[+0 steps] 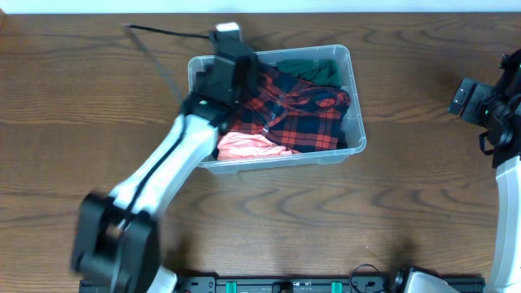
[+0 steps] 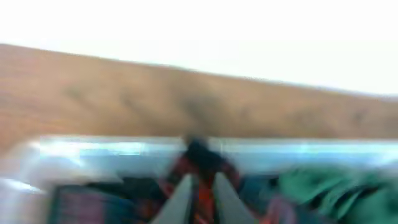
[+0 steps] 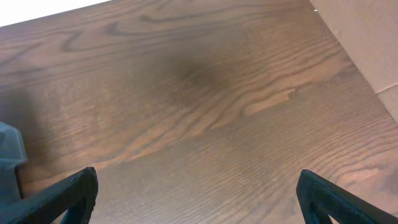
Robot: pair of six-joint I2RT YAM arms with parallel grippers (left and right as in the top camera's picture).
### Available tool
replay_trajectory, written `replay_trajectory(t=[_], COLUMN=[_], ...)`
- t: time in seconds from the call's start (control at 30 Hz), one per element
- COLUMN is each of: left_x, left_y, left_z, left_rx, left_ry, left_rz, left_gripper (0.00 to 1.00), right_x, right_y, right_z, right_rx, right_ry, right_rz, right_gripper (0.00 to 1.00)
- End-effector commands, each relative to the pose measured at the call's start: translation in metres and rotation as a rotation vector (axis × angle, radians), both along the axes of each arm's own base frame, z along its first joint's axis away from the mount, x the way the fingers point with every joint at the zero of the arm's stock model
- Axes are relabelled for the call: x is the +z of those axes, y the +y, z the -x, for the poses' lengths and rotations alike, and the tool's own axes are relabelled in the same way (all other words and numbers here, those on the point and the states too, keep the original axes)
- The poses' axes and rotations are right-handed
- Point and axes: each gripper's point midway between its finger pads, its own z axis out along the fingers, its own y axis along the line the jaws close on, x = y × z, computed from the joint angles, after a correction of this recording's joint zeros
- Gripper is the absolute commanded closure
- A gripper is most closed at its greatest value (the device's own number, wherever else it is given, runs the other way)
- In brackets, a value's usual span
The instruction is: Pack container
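Container: clear tub [image 1: 281, 161] in the upper centre of the overhead frame, standing on the wooden table [image 1: 81, 98].
Contents: red-and-black plaid garment [image 1: 301, 110] across the middle, green cloth [image 1: 313, 67] in the upper right corner, pink cloth [image 1: 248, 146] at the lower left.
Left gripper: left gripper [image 2: 202, 182] is raised above the tub's upper left part, fingers nearly together with plaid cloth between them; I cannot tell whether they actually pinch it.
Step, as judged: settling the plaid garment into the tub.
Doing it well: push the cloth low, below the rim, let go only once it lies flat, then lift straight up so no fold trails out or drags the light tub.
Right gripper: right gripper [image 3: 199, 193] is at the right edge of the overhead frame, well apart from the tub, jaws spread wide over bare wood and holding nothing.
Hard to make out: the left wrist view is badly blurred; from overhead the left arm [image 1: 175, 155] covers the tub's upper left corner and the fingertips.
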Motion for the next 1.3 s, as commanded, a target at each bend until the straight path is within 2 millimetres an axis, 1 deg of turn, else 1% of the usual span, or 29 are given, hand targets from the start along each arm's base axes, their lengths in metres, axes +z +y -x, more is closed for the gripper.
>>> replay_trajectory(t=[0.0,0.07,0.1,0.17,0.2,0.23,0.27,0.3,0.33,0.37,0.4,0.47,0.57,0.67,0.8,0.9,1.03,1.1,1.27], left_x=[0.057,0.067,0.069,0.067,0.065,0.062,0.058,0.052,0.047,0.041,0.038,0.037,0.049,0.056,0.050,0.050,0.056,0.054,0.035], left_y=[0.058,0.088,0.107,0.134,0.149,0.166,0.179,0.189,0.194,0.192,0.184,0.159,0.113,0.083,0.044,0.012,-0.022,-0.033,-0.052], left_z=[0.009,0.013,0.014,0.016,0.017,0.018,0.020,0.021,0.022,0.021,0.019,0.015,0.008,0.007,0.012,0.014,0.010,0.006,-0.013], left_rx=[0.175,0.231,0.266,0.321,0.352,0.387,0.410,0.421,0.408,0.368,0.312,0.173,-0.035,-0.114,-0.212,-0.276,-0.354,-0.373,-0.405], left_ry=[-0.116,-0.122,-0.114,-0.095,-0.082,-0.066,-0.048,-0.024,-0.002,0.019,0.030,0.033,-0.016,-0.048,-0.039,-0.026,0.021,0.067,0.173], left_rz=[-0.066,-0.104,-0.118,-0.132,-0.137,-0.142,-0.147,-0.145,-0.134,-0.106,-0.072,0.007,0.102,0.102,0.074,0.073,0.035,-0.005,-0.121], left_gripper=[0.83,0.83,0.74,0.55,0.50,0.50,0.51,0.65,0.88,0.94,0.94,0.94,0.94,0.94,0.94,0.94,0.94,0.94,0.94], right_x=[0.000,0.000,0.000,0.000,0.000,0.000,0.000,0.000,0.000,0.000,0.000,0.000,0.000,0.000,0.000,0.000,0.000,0.000,0.000], right_y=[-0.001,-0.001,-0.001,-0.001,-0.001,-0.001,-0.001,-0.001,-0.001,-0.001,-0.001,-0.001,-0.001,-0.001,-0.001,-0.001,-0.001,-0.001,-0.001], right_z=[0.000,0.000,0.000,0.000,0.000,0.000,0.000,0.000,0.000,0.000,0.000,0.000,0.000,0.000,0.000,0.000,0.000,0.000,0.000], right_rx=[-0.007,-0.007,-0.007,-0.007,-0.007,-0.007,-0.007,-0.007,-0.007,-0.007,-0.007,-0.007,-0.007,-0.007,-0.007,-0.007,-0.007,-0.007,-0.007], right_ry=[0.000,0.000,0.000,0.000,0.000,0.000,0.000,0.000,0.000,0.000,0.000,0.000,0.000,0.000,0.000,0.000,0.000,0.000,0.000], right_rz=[-0.005,-0.005,-0.005,-0.005,-0.005,-0.005,-0.005,-0.005,-0.005,-0.005,-0.005,-0.005,-0.005,-0.005,-0.005,-0.005,-0.005,-0.005,-0.005], right_gripper=[0.01,0.01,0.01,0.01,0.01,0.01,0.01,0.01,0.01,0.01,0.01,0.01,0.01,0.01,0.01,0.01,0.01,0.01,0.01])
